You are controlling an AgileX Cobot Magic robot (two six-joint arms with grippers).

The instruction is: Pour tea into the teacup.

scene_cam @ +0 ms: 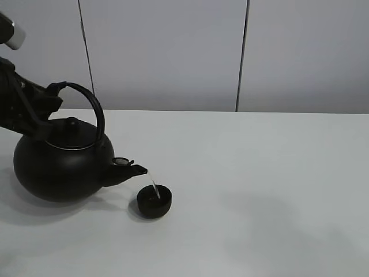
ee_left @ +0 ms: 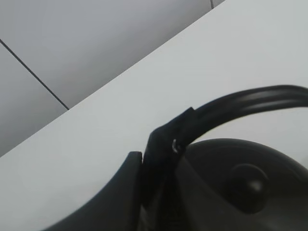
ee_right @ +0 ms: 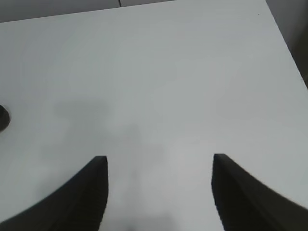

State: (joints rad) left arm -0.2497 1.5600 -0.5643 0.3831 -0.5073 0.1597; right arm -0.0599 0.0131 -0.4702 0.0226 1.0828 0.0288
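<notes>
A big round black kettle (scene_cam: 60, 167) is tipped toward the right, its spout (scene_cam: 130, 171) just above the small black teacup (scene_cam: 154, 202). A thin pale stream of tea (scene_cam: 154, 187) falls from the spout into the cup. My left gripper (scene_cam: 52, 95) is shut on the kettle's arched handle (ee_left: 250, 101) at its left end; the left wrist view shows the gripper (ee_left: 159, 144) clamped there above the kettle lid (ee_left: 243, 183). My right gripper (ee_right: 160, 159) stands open over bare table with nothing between its fingers; it is out of the exterior high view.
The white table (scene_cam: 259, 173) stretches to the right of the cup, backed by a grey panelled wall (scene_cam: 173, 52). A dark rim that may be the teacup (ee_right: 2, 118) shows at the edge of the right wrist view.
</notes>
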